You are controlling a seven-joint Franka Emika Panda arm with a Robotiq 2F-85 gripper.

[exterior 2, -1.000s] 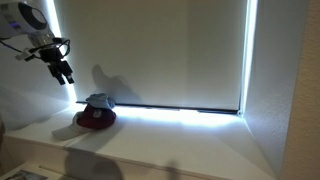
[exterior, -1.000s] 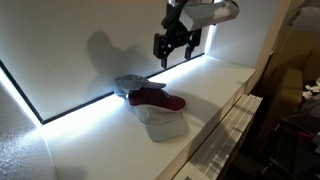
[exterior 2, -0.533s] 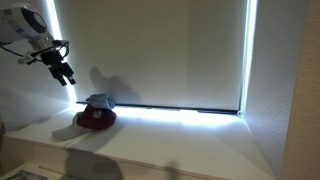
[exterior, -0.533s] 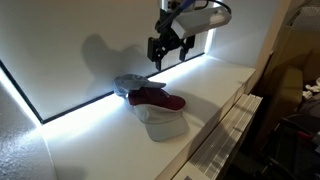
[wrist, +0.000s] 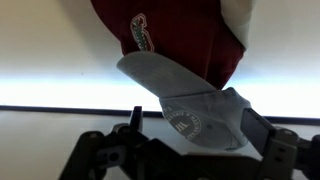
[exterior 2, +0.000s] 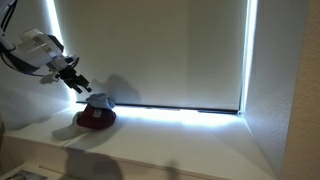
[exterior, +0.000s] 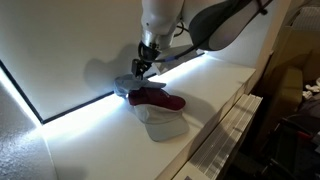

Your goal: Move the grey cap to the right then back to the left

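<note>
The gripper (exterior: 140,68) is hovering, fingers spread wide and gripping nothing, just above the grey cap (exterior: 127,86), which is lying by the window blind (exterior: 60,40) behind the maroon cap (exterior: 158,98), apparently to straddle its fabric for lifting.

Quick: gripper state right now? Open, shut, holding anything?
Gripper: open, jaws spread at the grey cap, not closed on it, holding nothing.

Arm (exterior: 205,25): I read it stretched fwd, wrist (exterior: 155,20) pitched down.
Gripper (exterior: 141,68): jaws wide apart, tips aimed downward.
</note>
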